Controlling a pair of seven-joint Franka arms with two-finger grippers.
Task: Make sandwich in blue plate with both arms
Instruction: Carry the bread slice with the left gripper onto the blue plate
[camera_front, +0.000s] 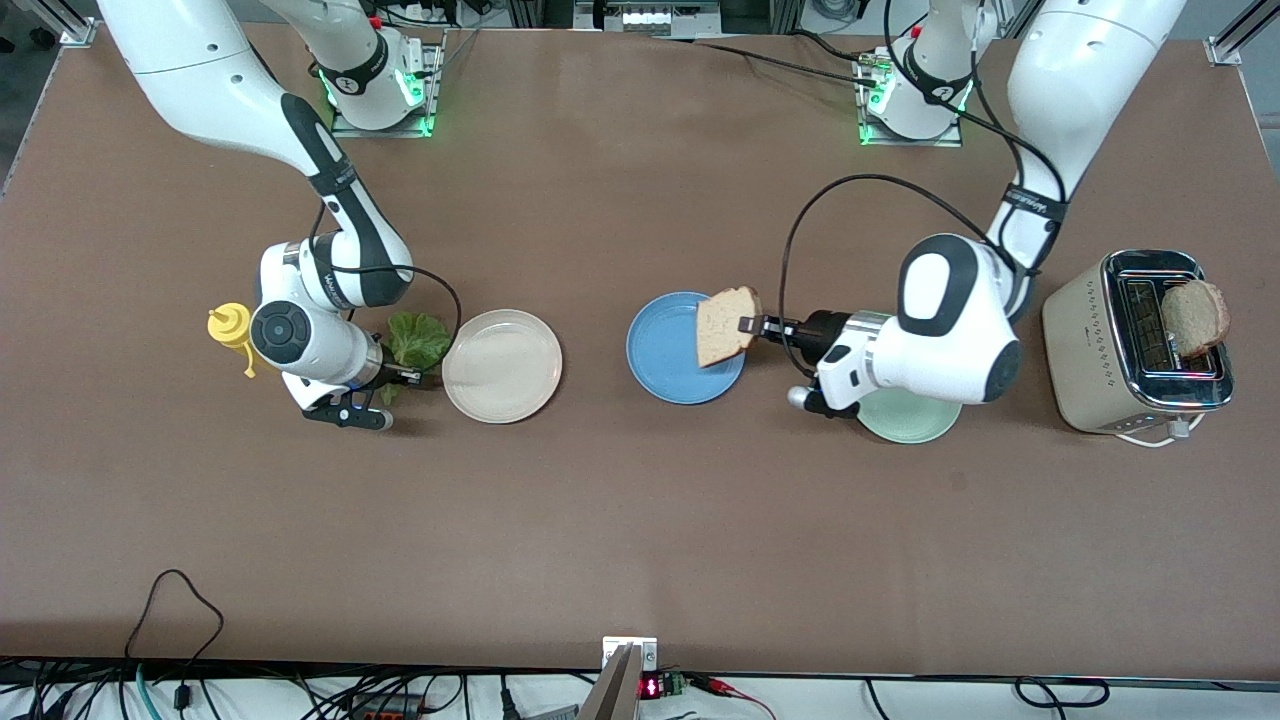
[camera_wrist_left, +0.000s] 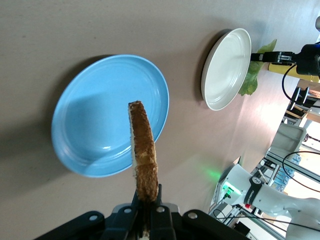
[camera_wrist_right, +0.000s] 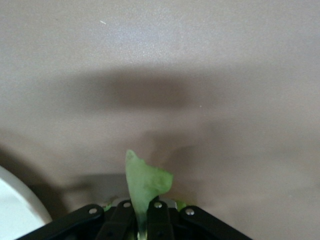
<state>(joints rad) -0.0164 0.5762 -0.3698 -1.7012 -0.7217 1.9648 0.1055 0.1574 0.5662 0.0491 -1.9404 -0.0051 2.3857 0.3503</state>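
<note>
Brown table (camera_front: 640, 520) carried everything. Directly on it: blue plate (camera_front: 665, 350) approx mid-table, cream plate (camera_front: 502, 366) beside it toward right arm's end, well apart. Mint-green plate (camera_front: 905, 420) sat toward left arm's end, mostly covered by the arm above, slightly nearer front cam than the blue one. Beige/chrome toaster (camera_front: 1090, 350) stood near table's left-arm end w/ a toast slice (camera_front: 1195, 316) sticking out of a slot; white cord at its base. Yellow squeeze bottle (camera_front: 232, 330) stood toward right arm's end, past the cream plate. Both arm bases were mounted along table edge farthest from front cam.
</note>
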